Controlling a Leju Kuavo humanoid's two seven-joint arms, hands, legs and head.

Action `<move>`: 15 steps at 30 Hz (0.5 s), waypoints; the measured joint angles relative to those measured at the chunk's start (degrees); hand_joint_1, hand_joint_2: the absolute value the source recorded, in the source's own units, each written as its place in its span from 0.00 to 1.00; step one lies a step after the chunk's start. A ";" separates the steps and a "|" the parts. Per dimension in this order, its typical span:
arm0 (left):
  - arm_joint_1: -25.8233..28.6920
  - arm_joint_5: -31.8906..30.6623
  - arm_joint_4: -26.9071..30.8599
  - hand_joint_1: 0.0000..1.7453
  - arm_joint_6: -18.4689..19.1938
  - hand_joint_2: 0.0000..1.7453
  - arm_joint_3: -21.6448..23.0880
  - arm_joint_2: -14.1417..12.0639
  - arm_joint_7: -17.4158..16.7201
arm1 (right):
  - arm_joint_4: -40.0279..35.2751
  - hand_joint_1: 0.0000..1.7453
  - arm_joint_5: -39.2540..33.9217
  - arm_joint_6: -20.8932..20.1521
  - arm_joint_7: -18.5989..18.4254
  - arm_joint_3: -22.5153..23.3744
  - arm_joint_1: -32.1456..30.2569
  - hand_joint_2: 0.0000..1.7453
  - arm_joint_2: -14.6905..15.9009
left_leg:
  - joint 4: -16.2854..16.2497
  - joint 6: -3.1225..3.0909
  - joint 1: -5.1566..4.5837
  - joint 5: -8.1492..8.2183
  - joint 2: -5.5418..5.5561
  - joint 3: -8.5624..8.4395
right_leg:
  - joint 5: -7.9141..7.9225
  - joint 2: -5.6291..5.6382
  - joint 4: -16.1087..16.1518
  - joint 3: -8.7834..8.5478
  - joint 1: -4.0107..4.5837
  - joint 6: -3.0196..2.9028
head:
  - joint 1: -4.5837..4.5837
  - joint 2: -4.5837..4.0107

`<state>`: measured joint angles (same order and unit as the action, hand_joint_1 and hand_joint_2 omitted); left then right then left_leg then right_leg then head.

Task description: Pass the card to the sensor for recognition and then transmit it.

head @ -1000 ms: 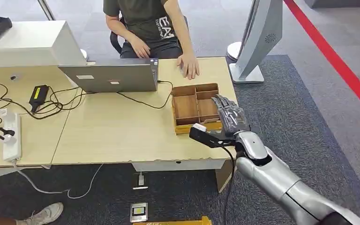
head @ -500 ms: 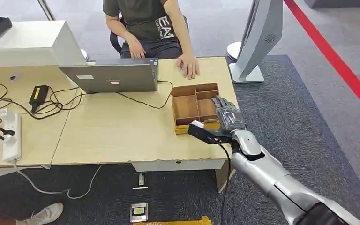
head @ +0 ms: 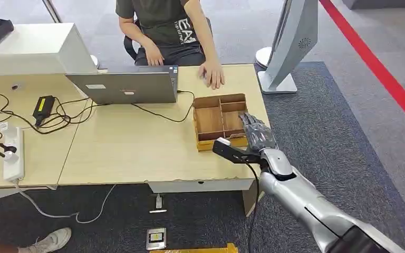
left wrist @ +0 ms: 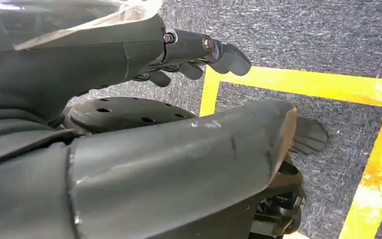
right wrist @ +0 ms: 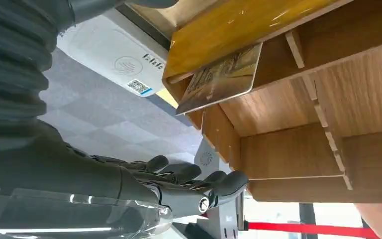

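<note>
Wooden tray (head: 211, 145) at desk's near right corner. Right hand (head: 257, 138) just right of tray, fingers extended, empty. Card (right wrist: 219, 79) leans inside tray's compartment. White sensor (right wrist: 112, 59), QR label, beside tray. Left hand (left wrist: 199, 55) open, empty, above carpet.

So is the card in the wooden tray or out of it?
In: the card leans against a wall inside the wooden tray.

The card (right wrist: 222, 77) is thin, with a yellowish-brown printed face, and lies tilted in the tray (head: 219, 120), one edge against the tray's near wall. The tray is wooden, with compartments, at the table's right end. The sensor (right wrist: 114, 56) is a white reader beside the tray.
</note>
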<state>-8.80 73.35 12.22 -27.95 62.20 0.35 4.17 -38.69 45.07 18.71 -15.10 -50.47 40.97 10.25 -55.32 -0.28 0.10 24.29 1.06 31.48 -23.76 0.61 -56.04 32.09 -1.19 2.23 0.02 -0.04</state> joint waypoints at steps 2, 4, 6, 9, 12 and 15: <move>0.00 0.00 0.00 0.00 -0.02 0.00 0.02 0.00 0.02 | 0.31 0.00 0.00 0.02 0.00 0.00 0.00 1.00 -0.15 | 0.00 0.00 0.00 0.00 0.00 0.00 | 0.00 0.00 0.00 0.00 0.00 0.00 | 0.00 0.00; 0.01 -0.04 0.00 0.00 -0.09 0.00 0.04 0.00 0.18 | 0.59 0.00 0.00 0.09 -0.02 0.00 0.00 1.00 -0.26 | 0.00 0.00 0.00 0.00 0.00 0.00 | 0.00 0.00 0.00 0.00 0.00 0.00 | -0.02 0.00; 0.01 -0.15 0.00 0.00 -0.15 0.00 0.07 0.00 0.17 | 0.85 0.00 0.00 0.19 -0.07 0.00 0.00 1.00 -0.37 | 0.00 0.00 0.00 0.00 0.00 0.00 | 0.00 0.00 0.00 0.00 0.00 0.00 | -0.02 0.00; 0.01 -0.15 0.00 0.00 -0.15 0.00 0.15 0.00 0.17 | 1.27 0.00 0.00 0.37 -0.07 0.00 -0.01 1.00 -0.52 | 0.00 0.00 0.00 0.00 -0.01 0.00 | 0.00 0.00 0.00 0.01 0.00 0.00 | -0.02 0.00; 0.01 -0.17 0.00 0.00 -0.15 0.00 0.33 0.00 0.15 | 1.66 0.00 0.02 0.50 -0.07 0.00 -0.01 1.00 -0.63 | 0.00 0.00 0.00 0.00 0.00 0.00 | 0.00 0.00 0.00 0.01 0.00 0.00 | 0.00 0.00; 0.01 -0.15 0.00 0.00 -0.15 0.00 0.42 0.02 -0.04 | 2.03 0.00 0.17 0.50 -0.26 0.00 -0.01 1.00 -0.79 | 0.00 0.00 0.00 0.00 0.00 0.00 | 0.00 0.00 0.00 0.01 0.00 0.00 | -0.02 0.00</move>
<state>-8.80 73.20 12.22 -28.11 62.62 0.37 4.13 -36.65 45.24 19.21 -15.37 -50.47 40.96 9.47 -55.32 -0.28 0.10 24.29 1.05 31.48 -23.76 0.61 -56.04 32.09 -1.19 2.23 0.00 -0.04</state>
